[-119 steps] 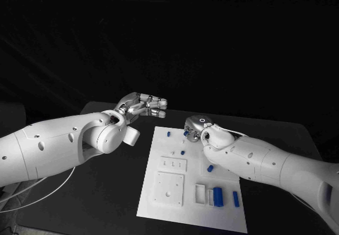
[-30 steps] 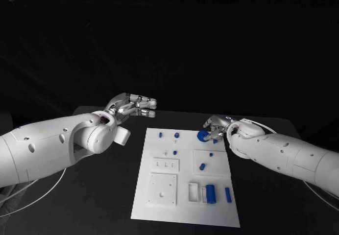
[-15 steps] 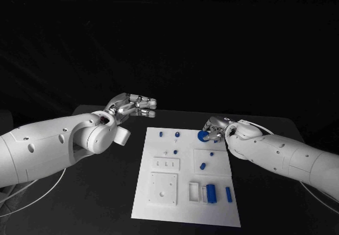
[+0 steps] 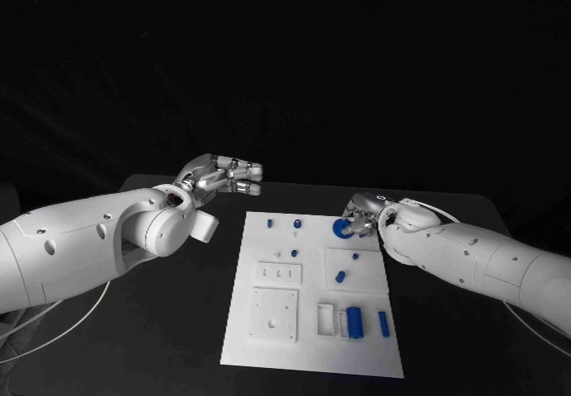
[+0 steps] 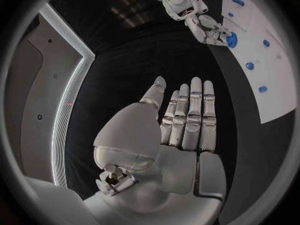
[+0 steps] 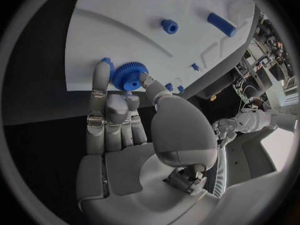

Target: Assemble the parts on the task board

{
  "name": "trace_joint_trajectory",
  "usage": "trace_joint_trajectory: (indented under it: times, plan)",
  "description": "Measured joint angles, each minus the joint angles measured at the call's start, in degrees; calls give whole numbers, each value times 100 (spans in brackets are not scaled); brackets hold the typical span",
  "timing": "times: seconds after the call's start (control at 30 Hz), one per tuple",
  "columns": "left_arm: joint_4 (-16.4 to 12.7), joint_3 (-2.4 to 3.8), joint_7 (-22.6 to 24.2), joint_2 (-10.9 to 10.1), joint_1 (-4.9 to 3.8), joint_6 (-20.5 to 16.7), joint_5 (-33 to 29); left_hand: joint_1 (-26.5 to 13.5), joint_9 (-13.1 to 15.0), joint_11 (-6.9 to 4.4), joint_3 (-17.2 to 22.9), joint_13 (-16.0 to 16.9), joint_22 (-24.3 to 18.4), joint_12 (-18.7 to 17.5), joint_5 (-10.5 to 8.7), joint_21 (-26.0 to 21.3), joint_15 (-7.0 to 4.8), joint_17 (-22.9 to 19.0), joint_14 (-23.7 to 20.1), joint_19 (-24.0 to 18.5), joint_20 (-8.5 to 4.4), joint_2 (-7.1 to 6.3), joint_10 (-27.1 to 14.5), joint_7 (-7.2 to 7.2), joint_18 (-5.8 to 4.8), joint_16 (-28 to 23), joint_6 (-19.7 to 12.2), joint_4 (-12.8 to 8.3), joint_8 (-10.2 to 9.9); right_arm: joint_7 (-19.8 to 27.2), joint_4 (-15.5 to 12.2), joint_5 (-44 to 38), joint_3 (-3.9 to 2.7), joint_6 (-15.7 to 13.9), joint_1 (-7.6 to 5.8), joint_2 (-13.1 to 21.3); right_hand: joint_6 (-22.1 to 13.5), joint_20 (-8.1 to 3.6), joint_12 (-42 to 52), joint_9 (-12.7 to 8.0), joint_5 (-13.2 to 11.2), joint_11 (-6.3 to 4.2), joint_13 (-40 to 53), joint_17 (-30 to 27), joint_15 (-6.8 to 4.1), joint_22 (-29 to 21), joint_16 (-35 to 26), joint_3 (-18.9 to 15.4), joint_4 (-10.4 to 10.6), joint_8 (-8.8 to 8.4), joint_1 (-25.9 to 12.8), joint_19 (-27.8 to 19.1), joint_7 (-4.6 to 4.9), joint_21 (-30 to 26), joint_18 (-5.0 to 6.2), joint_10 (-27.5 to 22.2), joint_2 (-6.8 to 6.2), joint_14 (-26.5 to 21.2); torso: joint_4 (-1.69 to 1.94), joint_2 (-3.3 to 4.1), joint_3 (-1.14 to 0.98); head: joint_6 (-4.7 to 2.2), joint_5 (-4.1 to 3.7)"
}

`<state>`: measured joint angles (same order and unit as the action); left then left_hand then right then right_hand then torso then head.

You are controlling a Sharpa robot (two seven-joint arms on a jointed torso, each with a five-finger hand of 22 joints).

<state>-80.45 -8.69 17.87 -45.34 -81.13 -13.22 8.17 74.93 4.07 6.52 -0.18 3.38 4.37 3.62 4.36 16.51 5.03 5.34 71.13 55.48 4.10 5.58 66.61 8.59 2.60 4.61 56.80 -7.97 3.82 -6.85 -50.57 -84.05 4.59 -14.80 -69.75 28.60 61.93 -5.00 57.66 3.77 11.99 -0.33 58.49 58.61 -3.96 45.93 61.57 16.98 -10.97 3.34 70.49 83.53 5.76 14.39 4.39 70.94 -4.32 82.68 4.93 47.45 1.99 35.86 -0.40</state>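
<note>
Fingertips of the right hand (image 4: 366,216) pinch a blue gear (image 6: 129,76) above the task board's (image 4: 312,355) far right corner; the left hand (image 4: 223,176) is open, holding nothing.

The blue gear (image 6: 129,76) pinched at the right hand's (image 6: 119,117) fingertips (image 6: 145,80) looks like matt plastic with a finely ridged rim. Both hands show brushed silver metal; the left hand (image 5: 181,122) gleams. Beneath the fingers the task board (image 4: 304,330) looks smooth, matt white.

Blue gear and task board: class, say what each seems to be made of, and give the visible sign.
Blue gear: probably moulded or printed plastic, matte; its colour is even, its teeth are fine, and it has no metallic shine. Task board: likely matte white plastic, though painted metal is possible; it is a flat, uniform white plate with crisp raised and recessed shapes.
</note>
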Motion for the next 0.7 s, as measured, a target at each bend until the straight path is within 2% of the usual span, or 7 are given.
trace_joint_trajectory:
  times: [0.13, 0.2, 0.3, 0.37, 0.47, 0.57, 0.7]
  plan:
    - [1, 0, -1, -2, 1, 1, 0, 0, 0, 0, 0, 0, 0, 0, 0, 0, 0, 0, 0, 0, 0, 0, 0, 0, 0, 0, 0, 0, 0, -23, -9, -86, 8, 7, -2, 0, -13, 21, 0, 0, 30, 1, 0, 0, 0, 30, 0, -27, -61, 0, 25, -21, 12, 18, 0, 0, -25, 0, 5, -3, -1, 7, -4]
    - [2, 0, -1, -6, 1, 2, 0, 0, 0, 0, 0, 0, 0, 0, 0, 0, 0, 0, 0, 0, 0, 0, 0, 0, 1, 0, 0, 0, 0, -34, -20, -143, 14, 7, -2, 0, -13, 21, 0, 0, 120, 1, -3, 0, 0, 50, 0, -2, -87, -1, 31, -21, 12, 23, 50, 0, -31, 0, 5, -3, -1, 10, -5]
    - [2, 0, -2, -12, 2, 2, 0, 0, 0, 0, 0, 0, 0, 0, 0, 0, 0, 0, 0, 0, 0, 0, 0, 0, 0, 0, 0, 0, 0, -54, -40, -231, 24, 8, -3, 1, -106, 15, -61, -1, 399, 1, -38, -4, 0, 89, -21, -12, -155, -2, -9, -57, 52, 24, 80, 0, -120, 0, 4, -5, -1, 13, -3]
    - [2, 0, -2, -14, 2, 2, 0, 0, 0, 0, 0, 0, 0, 0, 0, 0, 0, 0, 0, 0, 0, 0, 0, 0, 0, 0, 0, 0, 0, -68, -50, -285, 31, 19, -3, 3, -236, 21, -74, 0, 535, 19, -63, -17, 1, 105, -35, -81, -170, -2, -13, -63, 58, 23, 82, -26, -135, -1, 4, -5, -1, 13, -2]
    - [1, 0, -3, -14, 2, 2, 0, 0, 0, 0, 0, 0, 0, 0, 0, 0, 0, -1, 0, 0, 0, 0, 0, 0, 0, 0, 0, 0, 0, -99, -64, -373, 42, 66, 2, 3, -594, 61, -134, -12, 778, 63, -118, -34, 22, 128, -35, -289, -191, 20, 25, -103, 95, 23, 83, -84, -172, 21, 2, -5, -1, 13, -1]
    - [0, -1, -3, -15, 3, 3, 0, 0, 0, 0, 0, 0, 0, 0, 0, 0, 0, -1, 0, 0, 0, 0, 0, 0, 0, 0, 0, 0, 0, -125, -75, -452, 43, 116, -3, 3, -616, 61, -134, -21, 998, 63, -137, -31, 22, 171, -35, -286, -225, 20, 25, -103, 102, 23, 104, -83, -172, 20, 3, -5, -1, 12, -1]
    - [0, -1, -3, -15, 3, 3, 0, 0, 0, 0, 0, 0, 0, 0, 0, 0, 0, -1, 0, 0, 0, 0, 0, 0, 0, 0, 0, 0, 0, -144, -76, -530, 42, 175, -18, -1, -512, 62, -134, -32, 1169, 64, -139, -7, 22, 247, -35, -193, -319, 9, 24, -103, 97, 50, 178, -82, -172, 21, 7, -3, -1, 9, -9]
